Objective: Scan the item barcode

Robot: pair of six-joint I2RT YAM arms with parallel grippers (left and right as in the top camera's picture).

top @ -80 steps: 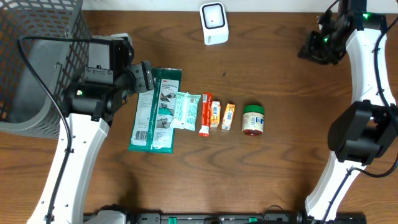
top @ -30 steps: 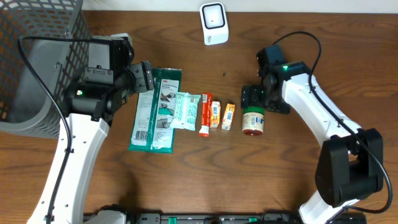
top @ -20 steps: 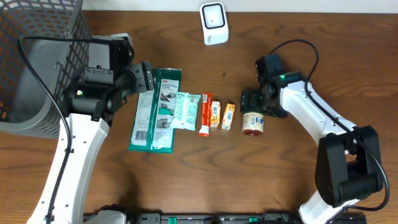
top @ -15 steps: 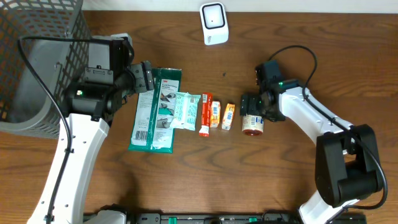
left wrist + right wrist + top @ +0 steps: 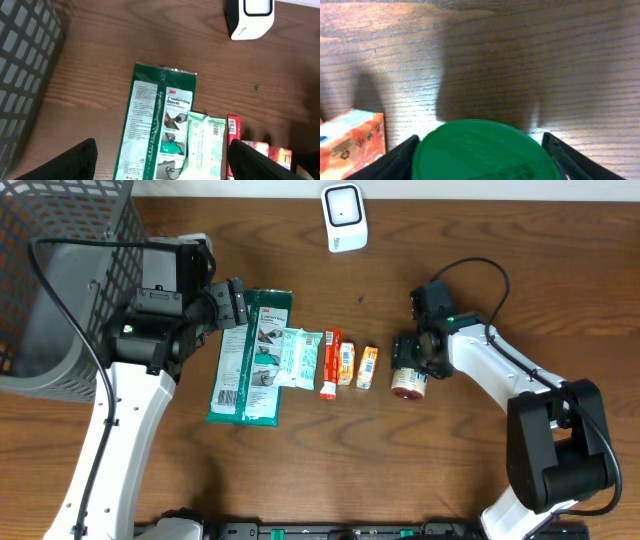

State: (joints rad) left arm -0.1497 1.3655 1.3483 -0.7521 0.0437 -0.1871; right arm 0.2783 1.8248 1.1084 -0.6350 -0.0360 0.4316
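Green lid (image 5: 480, 150): it sits right between my right fingers (image 5: 395, 157), with one finger on each side.
Right gripper (image 5: 412, 356): my jaws stand about as wide as the lid and are close up to it on both sides. I cannot tell if they press it or just sit next to it.
Jar (image 5: 406, 388): this is the thing to scan. It stands upright on the wood table (image 5: 520, 50), right under my right jaws. From above, its brown part pokes out past them.
Orange box (image 5: 350, 142): it lies just beside the jar, on the side of my right jaws that faces my left arm.
Left gripper (image 5: 238, 304): my jaws are wide apart with nothing in them.
Green gloves pack (image 5: 160, 115): it lies flat on the table, under and ahead of my left jaws.
Pale wipes pack (image 5: 207, 145): it rests partly on the gloves pack, nearer my left gripper's right finger.
White scanner (image 5: 344, 217): it stands at the far edge of the table, well apart from both pairs of jaws.
Grey wire basket (image 5: 20, 75): it is on the outer side of my left jaws.
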